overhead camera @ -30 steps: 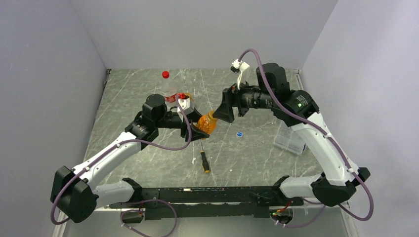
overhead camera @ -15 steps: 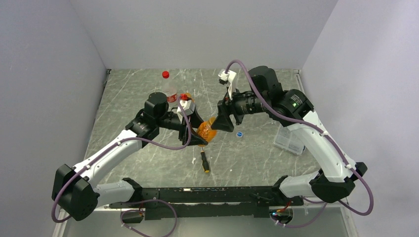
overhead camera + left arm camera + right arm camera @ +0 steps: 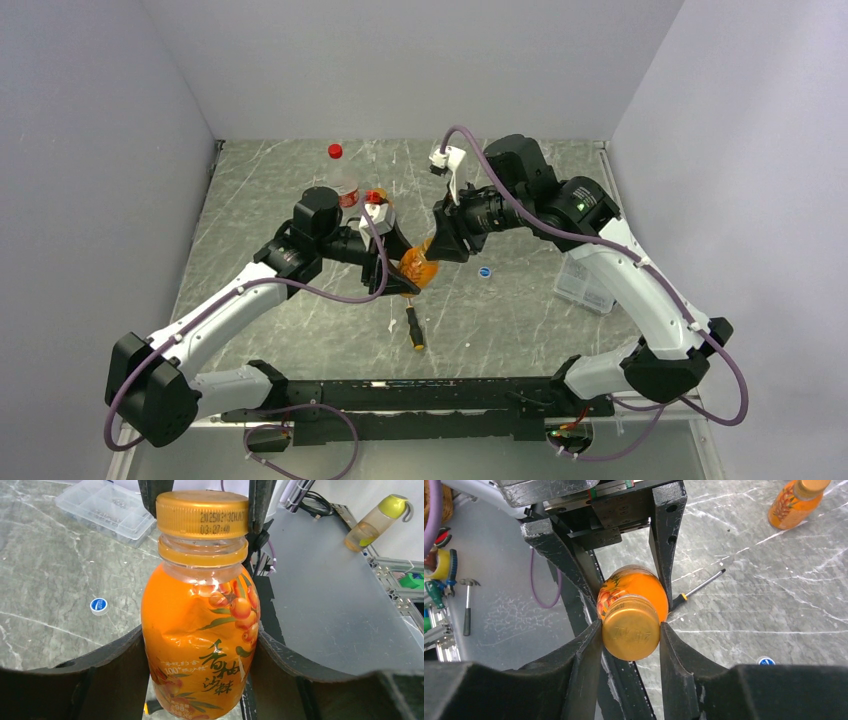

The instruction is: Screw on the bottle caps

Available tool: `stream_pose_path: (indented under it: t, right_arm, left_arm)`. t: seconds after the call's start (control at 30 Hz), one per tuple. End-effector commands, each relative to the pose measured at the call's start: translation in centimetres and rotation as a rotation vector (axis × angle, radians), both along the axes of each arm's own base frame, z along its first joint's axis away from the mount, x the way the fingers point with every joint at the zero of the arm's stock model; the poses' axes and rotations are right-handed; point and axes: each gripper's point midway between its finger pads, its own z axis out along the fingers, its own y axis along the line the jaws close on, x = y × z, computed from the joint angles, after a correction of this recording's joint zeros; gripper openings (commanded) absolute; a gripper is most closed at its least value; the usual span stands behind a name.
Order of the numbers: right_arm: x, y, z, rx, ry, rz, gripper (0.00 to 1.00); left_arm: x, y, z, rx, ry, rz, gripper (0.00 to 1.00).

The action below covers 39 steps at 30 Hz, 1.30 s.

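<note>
A squat orange bottle (image 3: 200,630) is held off the table, tilted, with my left gripper (image 3: 200,652) shut on its body. The same bottle (image 3: 420,268) shows at mid-table in the top view, between the left gripper (image 3: 397,272) and the right gripper (image 3: 436,247). An orange cap (image 3: 631,627) sits on its neck, and my right gripper (image 3: 631,630) is shut on it, a finger pressed against each side. A loose white cap (image 3: 484,271) with a blue centre lies on the table to the right. A second orange bottle (image 3: 795,502) stands farther off.
A black-and-orange screwdriver (image 3: 413,328) lies under and in front of the held bottle. A taller clear bottle (image 3: 344,183) with a red cap stands behind the left wrist. A clear plastic box (image 3: 585,285) sits at the right.
My right gripper moved left and down onto the bottle's neck and closed on the orange cap. The left gripper shifted the bottle slightly toward the front.
</note>
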Motion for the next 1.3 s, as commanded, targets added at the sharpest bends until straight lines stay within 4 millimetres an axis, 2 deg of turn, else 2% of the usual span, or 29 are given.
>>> stream_pose_path:
  t: [0.0,0.13,0.27,0.43,0.57,0.67,0.83,0.9,0.97,1.17,1.27]
  right_arm:
    - [0.3,0.4,0.9,0.022,0.001,-0.027,0.27]
    - [1.3,0.7,-0.5,-0.006,0.096,-0.139,0.21]
    - [2.9,1.3,-2.5,-0.051,0.219,-0.289,0.2]
    - [4.8,2.9,-4.3,-0.039,0.364,-0.441,0.19]
    - [6.2,4.3,-6.3,-0.025,0.471,-0.557,0.16]
    - [7.5,4.5,-7.4,-0.034,0.482,-0.633,0.16]
    - [8.6,5.0,-6.7,-0.01,0.461,-0.66,0.19]
    - [8.9,4.6,-5.8,0.005,0.429,-0.668,0.24]
    - [9.1,4.0,-4.5,0.027,0.387,-0.679,0.33]
    - [9.7,0.9,1.0,0.14,0.238,-0.715,0.84]
    - [9.3,-0.3,2.8,0.162,0.163,-0.698,0.97]
  left_arm:
    - [1.6,0.0,2.7,-0.041,-0.123,0.077,0.0]
    - [4.9,0.3,3.7,-0.033,-0.212,0.265,0.0]
    - [8.2,1.0,5.7,-0.046,-0.326,0.434,0.0]
    - [11.3,1.8,8.5,-0.105,-0.443,0.606,0.0]
    - [13.0,2.0,9.9,-0.119,-0.532,0.699,0.0]
    - [13.8,1.8,10.2,-0.111,-0.566,0.735,0.0]
    - [13.7,1.8,9.2,-0.087,-0.546,0.739,0.0]
    - [13.4,1.8,8.3,-0.06,-0.522,0.726,0.0]
    - [13.0,2.0,6.8,-0.02,-0.472,0.719,0.0]
    - [11.1,2.4,2.4,0.055,-0.292,0.628,0.0]
    - [9.4,2.3,1.4,0.058,-0.243,0.537,0.0]
